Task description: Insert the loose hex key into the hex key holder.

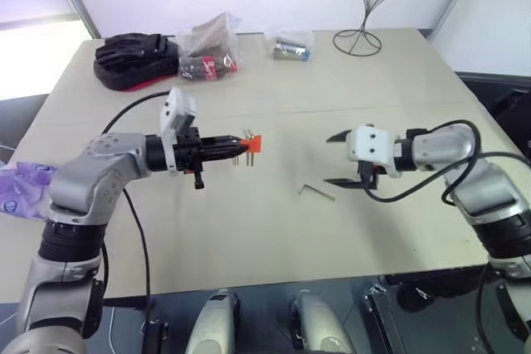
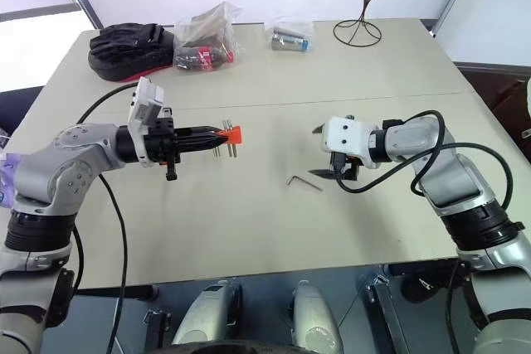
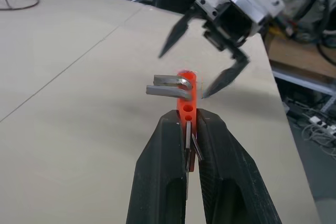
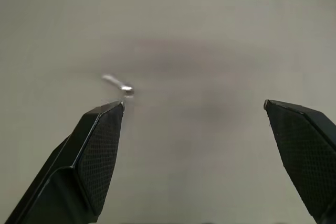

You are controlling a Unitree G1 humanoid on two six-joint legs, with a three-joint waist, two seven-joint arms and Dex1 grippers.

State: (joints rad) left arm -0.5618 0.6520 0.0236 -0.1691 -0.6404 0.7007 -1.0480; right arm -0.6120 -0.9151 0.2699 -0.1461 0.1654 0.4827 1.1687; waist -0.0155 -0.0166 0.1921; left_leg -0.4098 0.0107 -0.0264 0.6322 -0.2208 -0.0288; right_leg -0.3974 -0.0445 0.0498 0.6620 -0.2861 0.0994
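I am looking down at the big tan surface [image 1: 274, 230] in front of me. Nothing on it is touching the little key, and the bags and the black glove are sitting far off at the back.

My left hand [image 2: 217, 135] is holding up the hex key holder [image 2: 233, 133]. Its two black fingers are pinching the orange-red block tight, up off the surface and pointing across toward my other arm. A few short grey keys are sticking out of the block.

My right hand [image 1: 337, 159] is hanging open, with its fingers spread wide and nothing between them. It is tipping down toward the surface.

The loose hex key [image 1: 316, 192] is lying flat on the surface, between my two arms. It is much nearer to my right hand, just beside and a bit below the lower finger. Its long part is running slantwise, from the bent end on the left out toward my right hand. In the right wrist view the key [image 4: 118, 84] is looking like a small bright smear by one fingertip, so I am only guessing that it is not yet between the fingers.

I am thinking my right hand should do the picking up, sliding a little to the left and down.
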